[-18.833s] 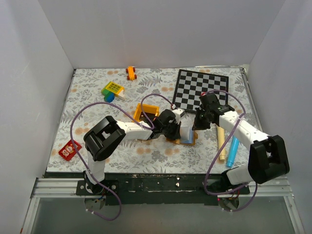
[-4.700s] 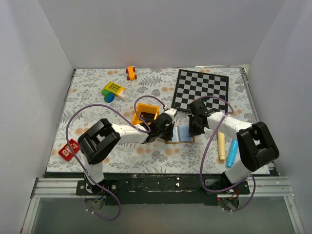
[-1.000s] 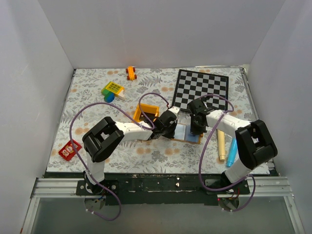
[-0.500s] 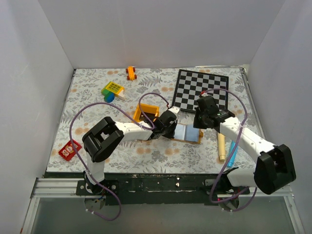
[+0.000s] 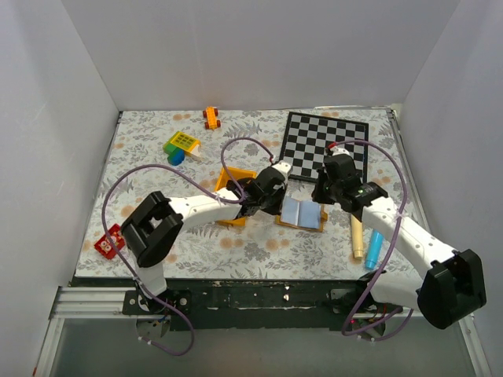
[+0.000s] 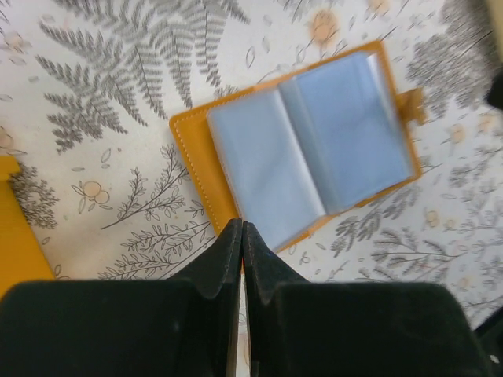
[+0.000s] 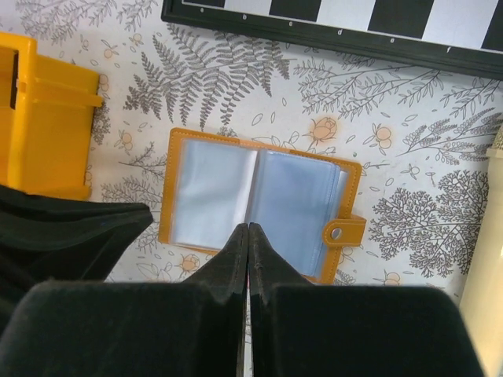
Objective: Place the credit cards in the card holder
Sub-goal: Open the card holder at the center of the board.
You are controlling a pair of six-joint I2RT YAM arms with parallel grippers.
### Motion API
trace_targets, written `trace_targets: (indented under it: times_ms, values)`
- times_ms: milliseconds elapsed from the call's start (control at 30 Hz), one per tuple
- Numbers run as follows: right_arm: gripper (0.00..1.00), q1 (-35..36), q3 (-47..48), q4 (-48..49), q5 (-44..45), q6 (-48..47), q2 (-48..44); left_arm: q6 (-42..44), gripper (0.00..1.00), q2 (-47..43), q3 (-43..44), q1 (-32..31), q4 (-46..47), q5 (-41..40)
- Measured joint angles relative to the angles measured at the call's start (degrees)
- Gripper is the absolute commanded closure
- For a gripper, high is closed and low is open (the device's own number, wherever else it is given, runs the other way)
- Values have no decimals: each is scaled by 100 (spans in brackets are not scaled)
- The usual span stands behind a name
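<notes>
Card holder (image 5: 301,212) lies open near yellow bin (image 7: 45,118), left tool (image 6: 242,228) and right tool (image 7: 248,228) clenched empty above.

The left arm (image 5: 196,208) reaches forward and to the right from its base, with the elbow bent low. The left pincer (image 6: 242,229) points downward, its two fingers pressed together. The right arm (image 5: 401,232) stretches forward and to the left. The right pincer (image 7: 248,229) also points downward, fingers meeting tip to tip. The two wrists sit near each other without touching.
</notes>
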Motion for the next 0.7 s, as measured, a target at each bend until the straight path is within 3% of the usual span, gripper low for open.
trace_targets:
  times_ms: [133, 267, 400, 433, 533, 567, 600, 700]
  values:
    - [84, 0, -2, 149, 50, -28, -170, 68, 100, -553, 111, 0, -111, -96]
    - [63, 0, 22, 219, 55, -101, -188, 138, 100, -1233, 122, 20, -236, -297]
    - [53, 0, 46, 297, -44, -201, -120, 192, 97, -1665, 144, 116, -374, -415]
    - [52, 0, 55, 315, -85, -219, -98, 199, 93, -1733, 144, 160, -431, -433]
    - [46, 0, 210, 308, -227, -258, 61, 186, 69, -1982, 111, 485, -597, -446]
    - [34, 0, 310, 304, -304, -293, 151, 166, 58, -2081, 61, 636, -623, -448]
    - [17, 0, 439, 299, -411, -337, 260, 129, 53, -2199, -13, 804, -649, -448]
    - [11, 4, 885, 315, -883, -610, 614, 24, 43, -2546, -219, 1307, -831, -450]
